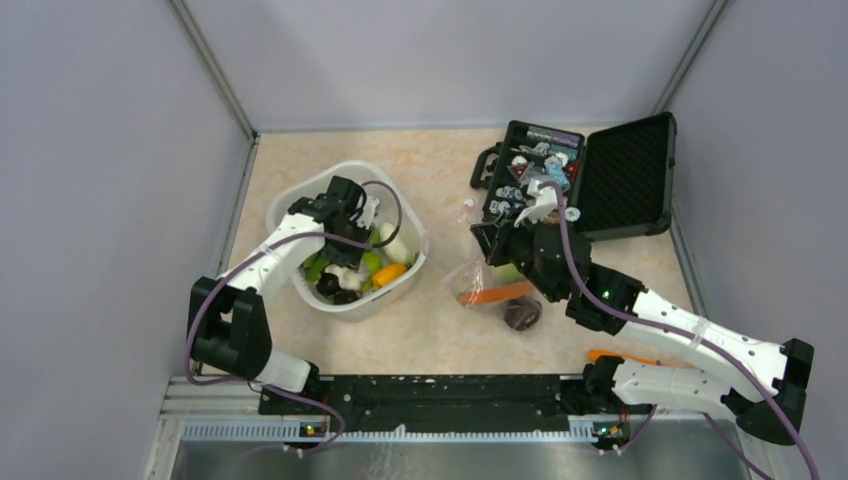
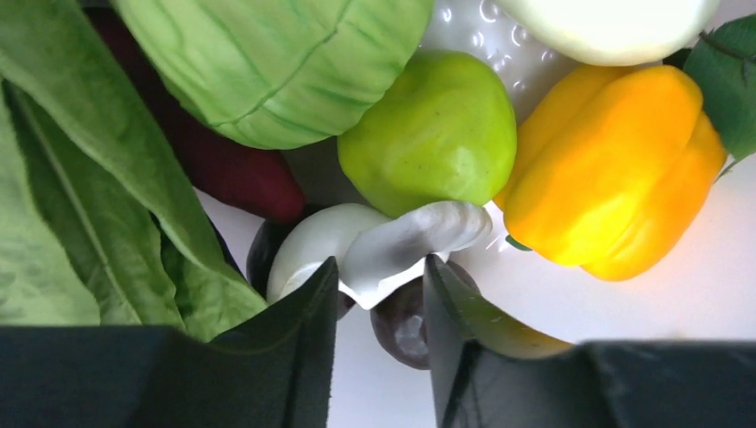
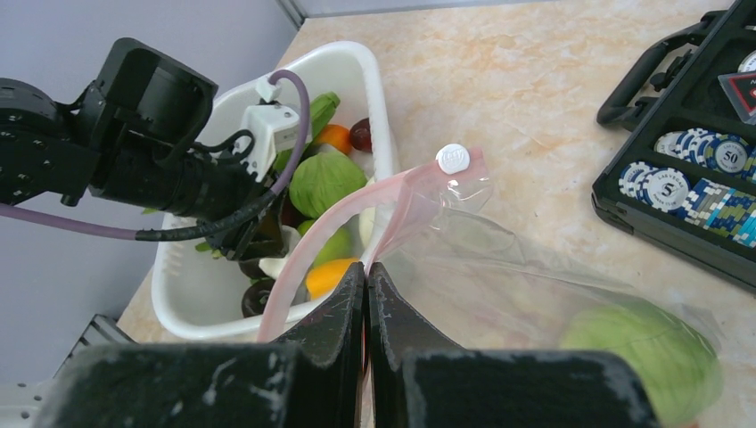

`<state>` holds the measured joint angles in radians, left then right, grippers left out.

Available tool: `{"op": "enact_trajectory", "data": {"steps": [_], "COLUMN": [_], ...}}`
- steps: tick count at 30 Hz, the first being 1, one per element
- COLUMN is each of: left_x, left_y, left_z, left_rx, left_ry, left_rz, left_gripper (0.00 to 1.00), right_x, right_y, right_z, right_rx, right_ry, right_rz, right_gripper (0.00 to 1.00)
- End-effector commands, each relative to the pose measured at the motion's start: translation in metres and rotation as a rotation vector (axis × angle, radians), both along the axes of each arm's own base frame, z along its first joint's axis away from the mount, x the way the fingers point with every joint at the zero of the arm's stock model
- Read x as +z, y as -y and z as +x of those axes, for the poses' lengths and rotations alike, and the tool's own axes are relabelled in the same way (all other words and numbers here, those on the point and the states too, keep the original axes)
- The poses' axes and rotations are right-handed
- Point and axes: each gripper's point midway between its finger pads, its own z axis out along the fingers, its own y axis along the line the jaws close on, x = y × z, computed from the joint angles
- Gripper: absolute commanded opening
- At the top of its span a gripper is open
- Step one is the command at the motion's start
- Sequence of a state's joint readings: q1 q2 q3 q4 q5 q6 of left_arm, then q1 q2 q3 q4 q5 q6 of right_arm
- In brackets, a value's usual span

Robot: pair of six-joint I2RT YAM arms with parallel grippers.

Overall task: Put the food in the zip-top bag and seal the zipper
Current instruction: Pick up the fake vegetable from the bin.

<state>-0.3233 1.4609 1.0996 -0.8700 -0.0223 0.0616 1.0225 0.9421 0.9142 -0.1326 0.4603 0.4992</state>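
White links [image 1: 700, 340], black joints [image 1: 232, 335], black hands [image 2: 381, 281] [image 3: 367, 285], purple cables [image 3: 62, 225].

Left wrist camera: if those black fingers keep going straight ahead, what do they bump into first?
Probably the white mushroom-shaped toy piece, sitting right between the fingers of the left gripper. The round light-green toy fruit lies just beyond, though depth is unclear.

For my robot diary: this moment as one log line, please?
left claw: around white mushroom in tub | right claw: shut on zip-top bag | cabbage: bagged
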Motion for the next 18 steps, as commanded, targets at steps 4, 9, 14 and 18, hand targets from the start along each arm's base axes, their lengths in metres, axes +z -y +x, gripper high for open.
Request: {"op": "enact_trajectory", "data": {"steps": [4,9,14,18], "left_x": [0.008,0.050,0.105,0.131], "left_y": [0.014,0.024,0.026,0.026], "left_z": [0.002,0.009,0.008,0.004], "left_rx": [-0.033,-0.038,-0.045,-0.038], "left_ry": [-0.014,0.124,0.315,0.418], "left_rz": [-0.077,-0.167,-0.244,-0.287], "left_gripper": [0.12,0.00,0.00,0.00], "right_x": [0.026,0.028,0.027,0.026], "right_y": [0.003,0.004,0.006,0.005], "right_z": [0.000,-0.001,0.000,0.000], "right_rx": [-0.002,-0.002,-0.011,-0.009], "right_ry": [0.047,0.049,0.051,0.049], "right_rz": [0.075,0.077,0.080,0.083], "right_gripper": [0.00,0.00,0.00,0.00]}}
